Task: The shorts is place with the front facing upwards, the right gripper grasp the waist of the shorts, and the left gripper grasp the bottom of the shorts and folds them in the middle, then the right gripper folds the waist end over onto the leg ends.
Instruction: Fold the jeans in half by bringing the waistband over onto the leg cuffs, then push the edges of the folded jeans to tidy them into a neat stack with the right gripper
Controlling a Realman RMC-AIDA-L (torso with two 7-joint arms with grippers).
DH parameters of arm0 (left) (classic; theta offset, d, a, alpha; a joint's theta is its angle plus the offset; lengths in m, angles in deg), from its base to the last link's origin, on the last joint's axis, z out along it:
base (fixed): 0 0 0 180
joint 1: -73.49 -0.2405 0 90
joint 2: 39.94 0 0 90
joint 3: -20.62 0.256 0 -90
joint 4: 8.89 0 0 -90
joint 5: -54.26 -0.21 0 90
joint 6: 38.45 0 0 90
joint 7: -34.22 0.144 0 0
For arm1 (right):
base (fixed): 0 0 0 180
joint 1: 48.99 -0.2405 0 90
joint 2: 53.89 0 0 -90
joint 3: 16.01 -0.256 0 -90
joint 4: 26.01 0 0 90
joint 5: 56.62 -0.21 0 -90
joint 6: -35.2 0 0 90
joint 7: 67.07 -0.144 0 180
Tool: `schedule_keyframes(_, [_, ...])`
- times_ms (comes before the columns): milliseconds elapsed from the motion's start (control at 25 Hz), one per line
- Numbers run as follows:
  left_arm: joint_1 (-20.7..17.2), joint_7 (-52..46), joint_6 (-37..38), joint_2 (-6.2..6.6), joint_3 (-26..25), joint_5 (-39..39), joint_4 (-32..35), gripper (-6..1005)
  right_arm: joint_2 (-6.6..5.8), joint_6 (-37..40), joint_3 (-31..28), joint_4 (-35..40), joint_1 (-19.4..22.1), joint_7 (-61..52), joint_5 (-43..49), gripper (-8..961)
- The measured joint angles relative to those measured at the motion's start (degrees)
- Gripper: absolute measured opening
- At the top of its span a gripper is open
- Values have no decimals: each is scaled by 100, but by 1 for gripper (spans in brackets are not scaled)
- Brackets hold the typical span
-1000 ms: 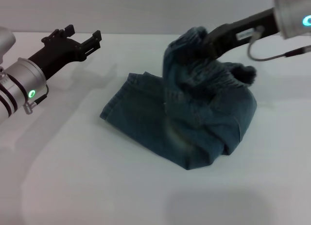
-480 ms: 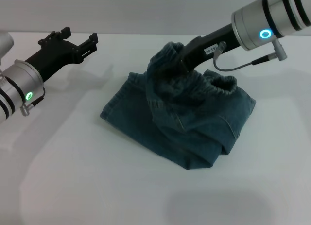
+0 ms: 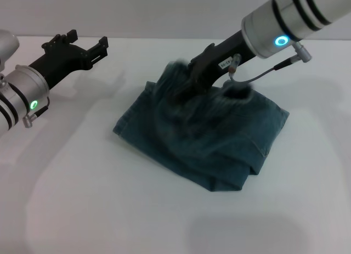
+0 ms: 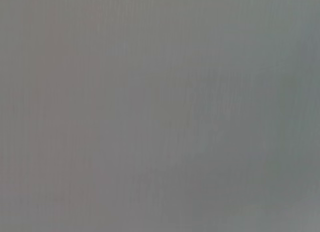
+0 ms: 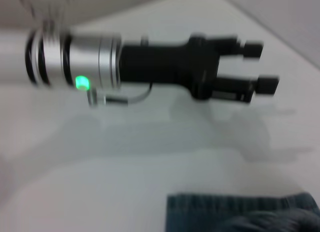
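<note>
The blue denim shorts (image 3: 230, 139) lie folded lengthwise on the white table (image 3: 98, 199) in the head view. My right gripper (image 3: 193, 73) is opening and letting go of the ruffled waist (image 3: 174, 78) low over the middle of the shorts. The leg ends (image 3: 130, 114) lie flat at the left side of the pile. My left gripper (image 3: 89, 39) hovers open and empty off to the left, apart from the cloth. The right wrist view shows that same left gripper (image 5: 261, 66) open above the table, with the denim hem (image 5: 225, 204) below it. The left wrist view shows only plain grey.
A pale wall (image 3: 164, 12) runs behind the table's far edge. A thin cable (image 3: 263, 73) loops under the right wrist.
The right gripper has carried the waist leftward and down over the shorts, toward the leg ends. The left gripper has barely moved.
</note>
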Motion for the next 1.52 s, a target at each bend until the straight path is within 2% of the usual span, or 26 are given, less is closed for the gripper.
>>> schedule_keyframes(240, [8,117,-60,-16,-1,33,-4,813,36,-497,598,227,88,158,-14,683])
schedule_keyframes(440, [8,120,-63,-18,-1,40,-7,813,50,-1084,663,361,359,327,-448,685])
schedule_keyframes(560, [-3,90,40,-18,-1,41,-7,813,43,-1685,586,490,772,481,-979,686])
schedule_keyframes(840, [-62,-343,756,-26,104,23,-8,813,15,-2782,357,775,2077,1414,-2820,684])
schedule_keyframes(1000, [-101,-823,1220,-12,634,-1,-6,813,17,-3004,123,624,2703,2313,-4210,684])
schedule_keyframes(1120, [-135,-1093,1413,-6,1105,-2,-6,813,6,-3000,-90,327,2962,2802,-4912,685])
schedule_keyframes(1280, [-182,-1276,1593,-25,1542,-2,-6,813,-9,-2960,-315,-76,3103,2989,-5151,685])
schedule_keyframes(1520, [-120,-1494,1658,-67,2017,22,-60,813,-9,-2975,-337,-327,3095,3114,-5174,686])
